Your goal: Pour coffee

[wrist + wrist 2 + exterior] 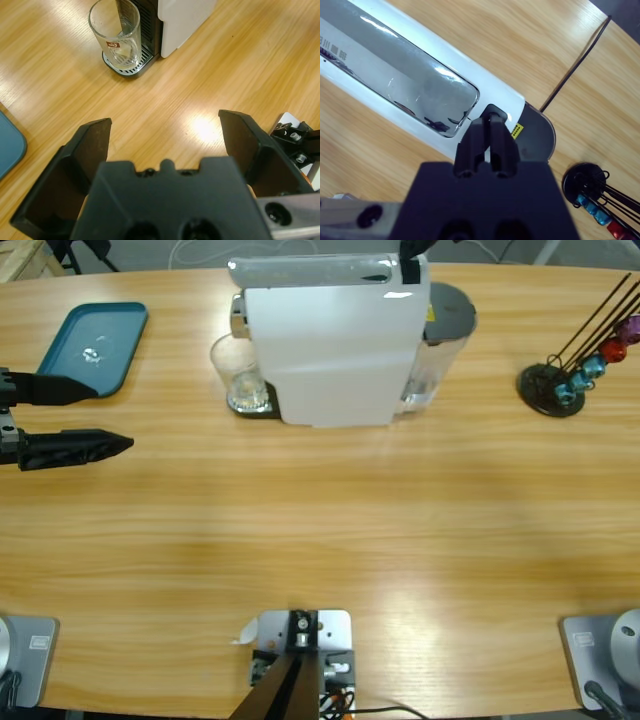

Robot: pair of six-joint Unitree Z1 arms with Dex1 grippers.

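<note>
The white coffee machine (335, 350) stands at the table's far middle. A clear glass (238, 375) sits on its black drip tray (127, 67) under the spout, on the machine's left side. Coffee is out of view; the bottom of the glass (115, 30) looks clear. My left gripper (112, 418) hovers open and empty at the table's left edge, well short of the glass, jaws wide apart in the left wrist view (165, 122). My right gripper (490, 117) is shut, its tips down on the machine's top (420, 75) by the back end (411, 262).
A teal tray (95, 345) lies at the far left, just beyond my left gripper. The grey-lidded water tank (450, 315) sits on the machine's right side. A black capsule stand (560, 385) with coloured capsules is at the far right. Bare wood fills the table's near half.
</note>
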